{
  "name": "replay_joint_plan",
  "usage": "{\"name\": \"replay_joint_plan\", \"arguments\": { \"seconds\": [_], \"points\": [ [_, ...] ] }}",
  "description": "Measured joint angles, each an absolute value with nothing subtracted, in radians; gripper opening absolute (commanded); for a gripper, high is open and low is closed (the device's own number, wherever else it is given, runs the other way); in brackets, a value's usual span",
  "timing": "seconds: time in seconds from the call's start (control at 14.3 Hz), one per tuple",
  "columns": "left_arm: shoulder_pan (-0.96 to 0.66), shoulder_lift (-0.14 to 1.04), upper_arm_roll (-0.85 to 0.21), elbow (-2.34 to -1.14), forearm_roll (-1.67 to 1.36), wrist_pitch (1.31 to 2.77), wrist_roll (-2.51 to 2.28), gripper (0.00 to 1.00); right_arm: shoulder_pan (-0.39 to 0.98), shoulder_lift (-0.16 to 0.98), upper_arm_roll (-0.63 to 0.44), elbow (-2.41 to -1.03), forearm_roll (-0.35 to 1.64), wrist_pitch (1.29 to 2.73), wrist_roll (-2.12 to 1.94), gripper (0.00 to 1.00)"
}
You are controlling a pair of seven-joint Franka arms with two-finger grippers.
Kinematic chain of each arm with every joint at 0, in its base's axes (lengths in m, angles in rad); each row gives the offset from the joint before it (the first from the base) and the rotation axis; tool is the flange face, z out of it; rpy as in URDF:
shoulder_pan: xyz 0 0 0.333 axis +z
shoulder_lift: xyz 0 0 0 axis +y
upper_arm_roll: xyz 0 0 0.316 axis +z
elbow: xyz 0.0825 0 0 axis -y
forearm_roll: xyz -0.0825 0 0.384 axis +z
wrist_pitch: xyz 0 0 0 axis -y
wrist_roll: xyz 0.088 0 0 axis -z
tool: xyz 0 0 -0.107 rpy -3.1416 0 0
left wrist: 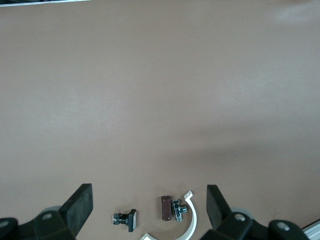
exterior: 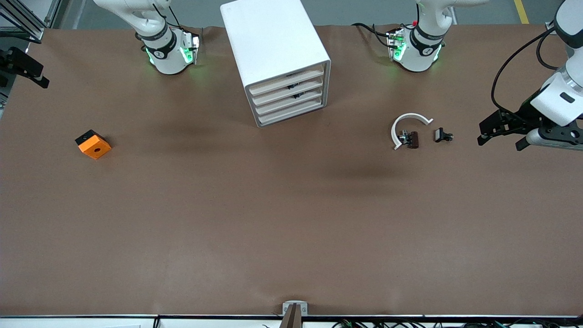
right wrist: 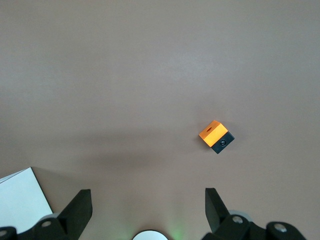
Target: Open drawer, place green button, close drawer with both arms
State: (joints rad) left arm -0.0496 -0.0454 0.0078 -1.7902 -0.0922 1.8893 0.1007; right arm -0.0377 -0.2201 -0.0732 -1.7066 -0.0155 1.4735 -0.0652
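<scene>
Left gripper (left wrist: 148, 207) hangs over the table at the left arm's end with its jaws spread wide and nothing between them. Its wrist view looks down on a few little bits lying on the brown table (exterior: 291, 228).

Closest to the front camera is an orange cube with a hole and a black side (exterior: 93, 144), sitting alone toward the right arm's end. Toward the left arm's end there's a small dark brown block with a metal bit stuck on it (exterior: 411, 139), tucked inside the open side of a curved white plastic arc (exterior: 408, 122). Just beside those, apart from the arc, sits a tiny black-capped part (exterior: 442, 135).

Farther back, in the middle, stands the white boxy cabinet (exterior: 268, 41), turned at an angle. The drawer (exterior: 278, 104), third down of four with pale beige fronts, looks shut and flush with the others.

Right gripper (right wrist: 147, 205) is up over the right arm's end of the table, also wide open and empty, with the cube in its wrist view.
</scene>
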Motion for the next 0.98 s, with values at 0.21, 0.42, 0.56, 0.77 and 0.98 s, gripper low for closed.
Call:
{"name": "replay_joint_plan", "arguments": {
  "seconds": [0.21, 0.42, 0.56, 0.77, 0.98],
  "points": [
    [-0.05, -0.045, 0.009, -1.79, -0.092, 1.889, 0.093, 1.0, -0.038, -0.22, -0.073, -1.708, -0.016, 1.468, -0.065, 1.0],
    [-0.053, -0.045, 0.009, -1.773, -0.055, 1.875, 0.049, 1.0, -0.038, -0.22, -0.073, -1.71, -0.016, 1.465, -0.065, 1.0],
    [-0.053, -0.046, 0.008, -1.737, -0.05, 1.818, 0.028, 1.0, -0.038, -0.22, -0.073, -1.711, -0.016, 1.462, -0.065, 1.0],
    [-0.058, -0.047, 0.007, -1.692, -0.05, 1.743, -0.05, 1.0, -0.038, -0.22, -0.073, -1.711, -0.016, 1.462, -0.065, 1.0],
    [-0.064, -0.047, 0.003, -1.682, -0.05, 1.738, -0.078, 1.0, -0.038, -0.22, -0.074, -1.711, -0.016, 1.462, -0.065, 1.0]
  ]
}}
